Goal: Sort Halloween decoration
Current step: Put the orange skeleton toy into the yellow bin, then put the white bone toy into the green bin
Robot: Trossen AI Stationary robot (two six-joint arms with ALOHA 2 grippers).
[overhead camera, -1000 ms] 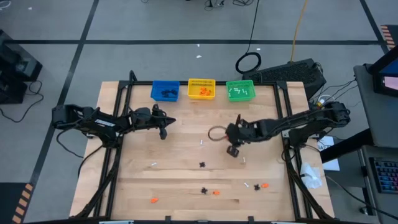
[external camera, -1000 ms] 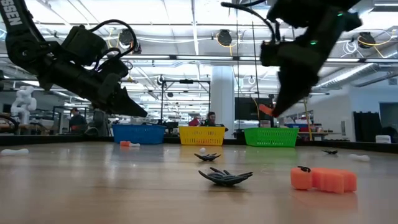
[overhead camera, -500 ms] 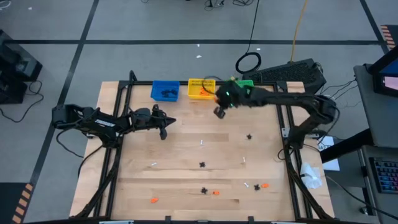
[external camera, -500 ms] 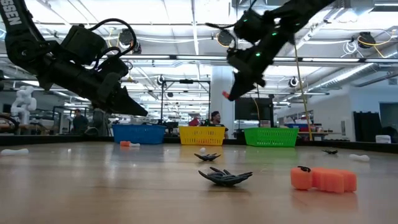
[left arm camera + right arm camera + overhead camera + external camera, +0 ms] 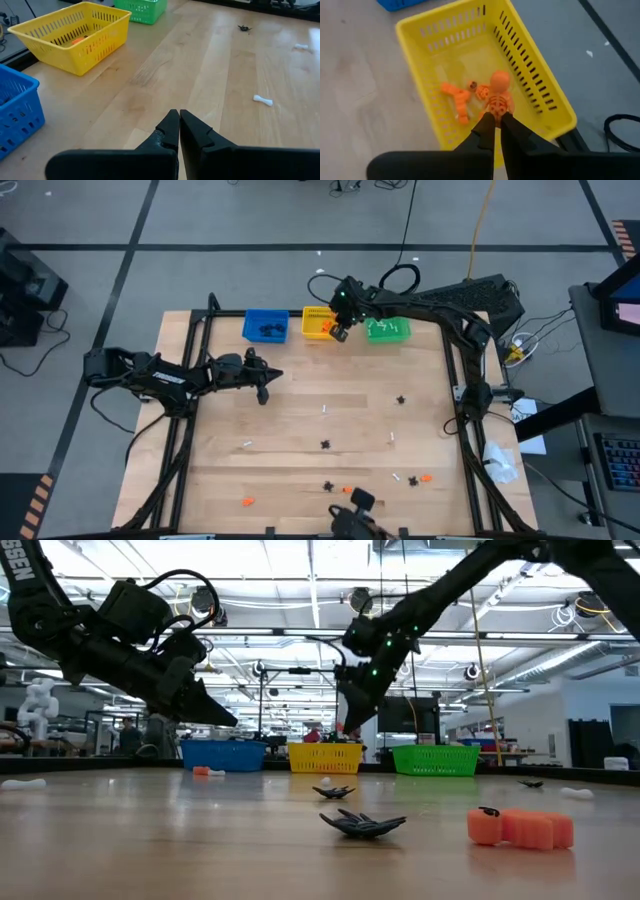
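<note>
Right hand (image 5: 497, 116): over the yellow bin (image 5: 312, 315), fingers pinched on an orange skeleton (image 5: 498, 97) that hangs above the bin's inside.
Left hand (image 5: 178, 116): waits above the desk's (image 5: 300, 435) left half, fingers shut with nothing between them.
Yellow bin: middle of three at the far edge of the desk, between the blue bin (image 5: 266, 326) and the green bin (image 5: 391, 329); orange pieces (image 5: 459, 99) lie on its floor.
Blue bin: black pieces inside.
Green bin: white pieces inside.
Black spiders: one (image 5: 400, 399) right of the desk's centre, one (image 5: 326, 444) near the middle, one (image 5: 328, 486) nearer the front edge; in the low view one (image 5: 362, 824) lies close to the camera.
Orange pieces on desk: one (image 5: 247, 502) at front left, one (image 5: 347, 489) just beside the front spider, one (image 5: 426, 478) at front right.
White pieces on desk: one (image 5: 326, 410) near the centre, one (image 5: 246, 443) to the left, one (image 5: 393, 437) to the right.
</note>
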